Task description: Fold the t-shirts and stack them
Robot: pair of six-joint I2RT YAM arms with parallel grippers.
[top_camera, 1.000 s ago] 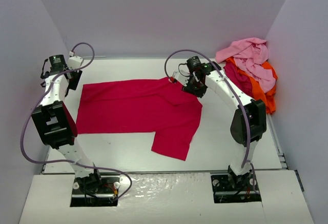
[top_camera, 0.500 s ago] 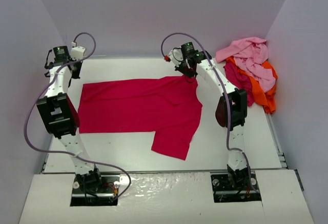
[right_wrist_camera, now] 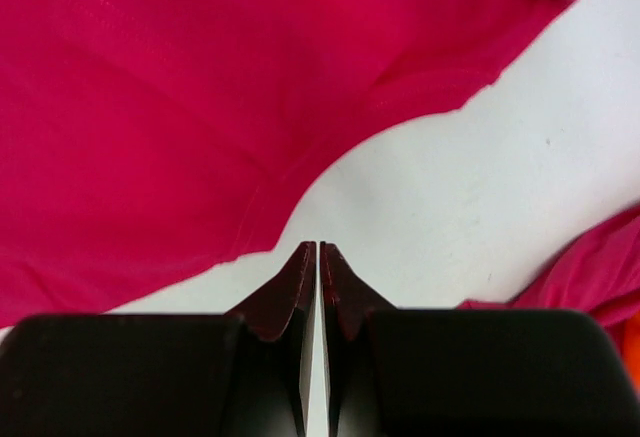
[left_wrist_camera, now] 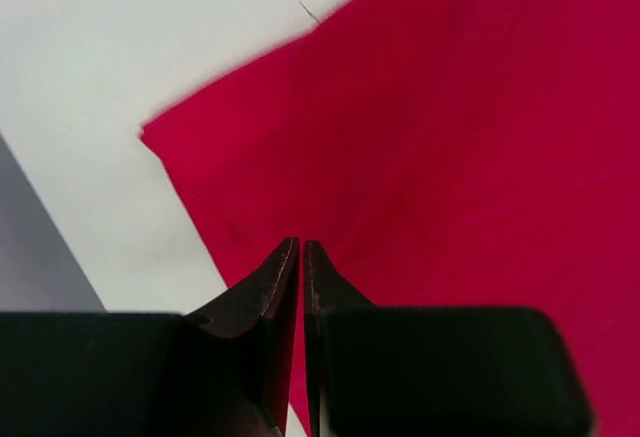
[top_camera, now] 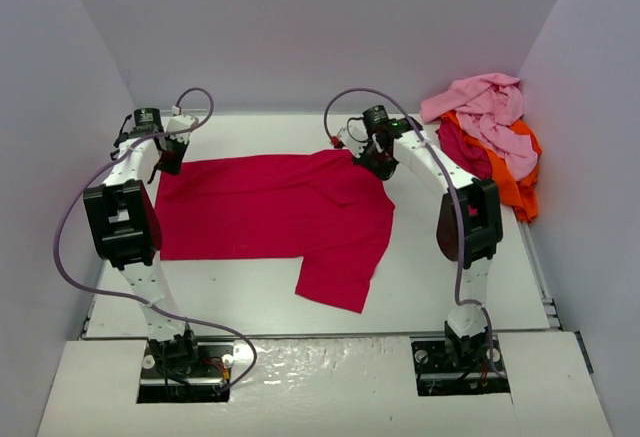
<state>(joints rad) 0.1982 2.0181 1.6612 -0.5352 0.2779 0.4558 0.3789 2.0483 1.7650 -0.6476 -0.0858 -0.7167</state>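
No text, label, brand, number or sign can be read anywhere in these views.

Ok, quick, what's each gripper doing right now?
Left gripper: closed over the edge of the crimson-red cloth t-shirt, no cloth visibly pinched.
Right gripper: closed over the white table beside that shirt, holding nothing.
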